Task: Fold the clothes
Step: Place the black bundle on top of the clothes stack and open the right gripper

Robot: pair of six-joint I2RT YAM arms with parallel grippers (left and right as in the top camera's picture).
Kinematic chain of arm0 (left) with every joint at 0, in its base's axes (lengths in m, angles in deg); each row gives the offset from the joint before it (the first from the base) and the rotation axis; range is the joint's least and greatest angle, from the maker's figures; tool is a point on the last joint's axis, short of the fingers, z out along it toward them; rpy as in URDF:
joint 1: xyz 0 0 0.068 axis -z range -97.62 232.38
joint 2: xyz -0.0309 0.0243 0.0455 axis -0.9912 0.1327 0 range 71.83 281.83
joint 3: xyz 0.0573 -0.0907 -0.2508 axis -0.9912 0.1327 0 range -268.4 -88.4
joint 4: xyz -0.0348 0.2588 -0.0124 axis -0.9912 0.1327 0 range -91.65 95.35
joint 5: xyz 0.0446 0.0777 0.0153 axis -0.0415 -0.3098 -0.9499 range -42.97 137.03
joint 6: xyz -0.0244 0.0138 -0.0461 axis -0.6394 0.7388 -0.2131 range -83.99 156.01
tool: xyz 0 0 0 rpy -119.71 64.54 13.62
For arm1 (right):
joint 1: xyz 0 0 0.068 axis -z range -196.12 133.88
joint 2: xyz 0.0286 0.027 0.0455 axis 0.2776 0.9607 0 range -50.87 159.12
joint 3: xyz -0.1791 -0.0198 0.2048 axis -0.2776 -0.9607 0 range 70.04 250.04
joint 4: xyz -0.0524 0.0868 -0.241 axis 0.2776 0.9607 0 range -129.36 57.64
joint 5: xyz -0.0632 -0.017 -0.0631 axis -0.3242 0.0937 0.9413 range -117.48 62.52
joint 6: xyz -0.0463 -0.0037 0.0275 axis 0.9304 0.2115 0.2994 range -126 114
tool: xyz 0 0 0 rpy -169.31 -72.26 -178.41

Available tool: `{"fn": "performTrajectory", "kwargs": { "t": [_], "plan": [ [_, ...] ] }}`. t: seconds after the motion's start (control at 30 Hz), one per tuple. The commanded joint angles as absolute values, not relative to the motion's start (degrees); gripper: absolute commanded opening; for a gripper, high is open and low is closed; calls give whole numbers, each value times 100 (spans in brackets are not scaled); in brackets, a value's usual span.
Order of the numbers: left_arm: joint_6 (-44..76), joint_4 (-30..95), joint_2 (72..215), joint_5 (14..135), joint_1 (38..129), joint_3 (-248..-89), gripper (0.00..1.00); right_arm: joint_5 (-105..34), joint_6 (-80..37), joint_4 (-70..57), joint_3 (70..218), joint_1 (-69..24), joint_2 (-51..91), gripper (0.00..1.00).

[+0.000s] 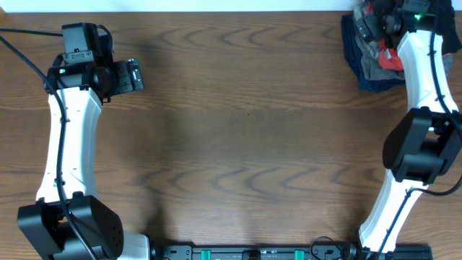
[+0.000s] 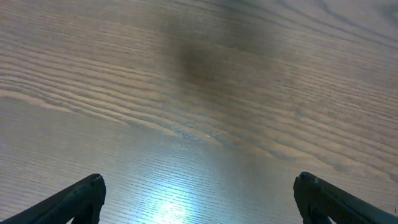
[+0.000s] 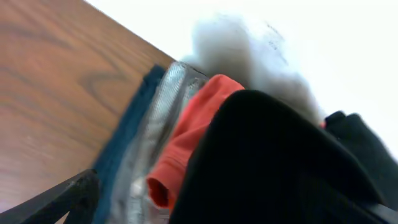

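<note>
Overhead, the wooden table (image 1: 238, 130) shows only bare wood across its middle, room enough, I judge, to spread a garment. The left arm (image 1: 68, 137) sits out at its own side. The left gripper (image 2: 198, 179) hangs over bare wood, jaws wide apart and holding nothing.

The right arm (image 1: 422, 87) reaches to the far corner, where the stack of clothes (image 1: 364, 68) lies at the table's edge. In the right wrist view the black garment (image 3: 273, 162) lies heaped on the stack, on the red T-shirt (image 3: 193, 137), grey layer (image 3: 158, 118) and dark-blue layer (image 3: 127, 134). It fills the space between the right gripper's (image 3: 231, 193) jaws, which stand spread, not clamped.

The garment's full extent and logo are cut off, and one finger is barely in frame. Whether cloth touches the pads I cannot tell.
</note>
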State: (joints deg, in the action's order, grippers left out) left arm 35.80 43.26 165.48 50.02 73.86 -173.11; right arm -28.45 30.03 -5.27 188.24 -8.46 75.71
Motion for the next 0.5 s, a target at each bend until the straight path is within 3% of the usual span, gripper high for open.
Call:
{"fn": "performTrajectory", "kwargs": {
  "t": [0.0, 0.23, 0.47],
  "plan": [
    [3526, 4324, 16615, 4956, 7367, -17400, 98, -3293, 1747, -427, 18920, -837, 6815, 99],
    [3528, 4326, 16615, 4953, 7367, -17400, 98, -3475, 1349, -339, 18920, -671, 5881, 99],
    [3528, 4324, 16615, 4953, 7367, -17389, 98, -3440, 1038, -722, 18918, -63, 6196, 98]
  ]
}}
